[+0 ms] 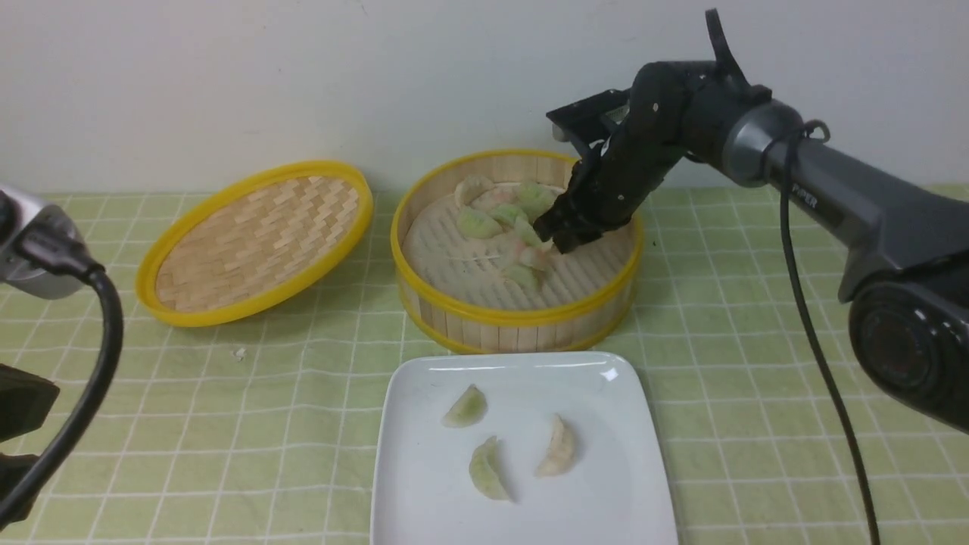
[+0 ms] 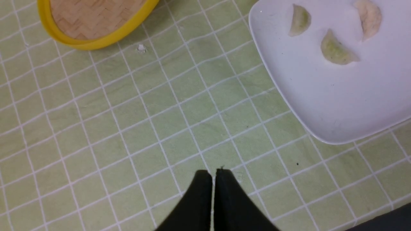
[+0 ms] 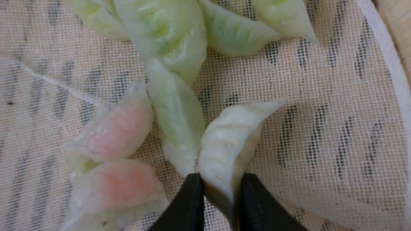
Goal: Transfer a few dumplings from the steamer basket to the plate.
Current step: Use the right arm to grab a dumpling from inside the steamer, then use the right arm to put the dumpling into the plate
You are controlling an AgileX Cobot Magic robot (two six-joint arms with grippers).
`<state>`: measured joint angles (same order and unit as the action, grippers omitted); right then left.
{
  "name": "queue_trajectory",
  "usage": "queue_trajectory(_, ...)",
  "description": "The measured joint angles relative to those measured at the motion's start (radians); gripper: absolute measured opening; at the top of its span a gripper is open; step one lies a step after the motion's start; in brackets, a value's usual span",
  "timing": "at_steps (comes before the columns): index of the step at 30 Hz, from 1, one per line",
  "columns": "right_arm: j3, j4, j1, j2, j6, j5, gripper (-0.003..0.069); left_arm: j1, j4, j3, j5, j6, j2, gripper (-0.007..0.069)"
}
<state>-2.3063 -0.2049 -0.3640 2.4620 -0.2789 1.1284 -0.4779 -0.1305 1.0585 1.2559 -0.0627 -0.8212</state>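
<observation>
Plate sitting nearest on the bench, carrying three dumplings. Left claw hanging closed and empty over the bench, left of the plate. Farther back, right claw reaching into the steamer basket, pinching a cream dumpling beside other dumplings.

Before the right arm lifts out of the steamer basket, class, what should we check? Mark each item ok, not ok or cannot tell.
1. The right gripper is closed on the cream-white dumpling: ok.
2. That dumpling is free of the green dumpling beside it: cannot tell, they sit very close.
3. Bare space on the plate beside its three dumplings: ok.
4. The left gripper is shut and off the plate: ok.
5. The lid lies aside from the steamer basket: ok.
</observation>
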Motion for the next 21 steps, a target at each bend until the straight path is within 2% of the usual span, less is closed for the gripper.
queue_trajectory(4, -0.09, 0.015, 0.0, -0.059, 0.017, 0.104, 0.0118, 0.0, 0.0, 0.0, 0.0, 0.0, 0.0, -0.0006)
queue_trajectory(10, -0.087, -0.015, 0.0, -0.217, 0.092, 0.121, 0.0118, 0.0, 0.0, 0.0, -0.001, 0.0, 0.0, -0.0006)
queue_trajectory(13, 0.006, -0.035, -0.003, -0.312, 0.093, 0.121, 0.0118, 0.0, 0.0, 0.0, -0.001, 0.0, 0.0, -0.0006)
queue_trajectory(17, 0.349, -0.048, -0.02, -0.56, 0.061, 0.123, 0.0118, 0.0, 0.0, 0.0, -0.001, 0.0, 0.0, -0.0006)
queue_trajectory(21, 0.624, -0.09, -0.046, -0.674, 0.011, 0.123, 0.0118, 0.0, 0.001, 0.0, -0.012, 0.0, 0.0, -0.0006)
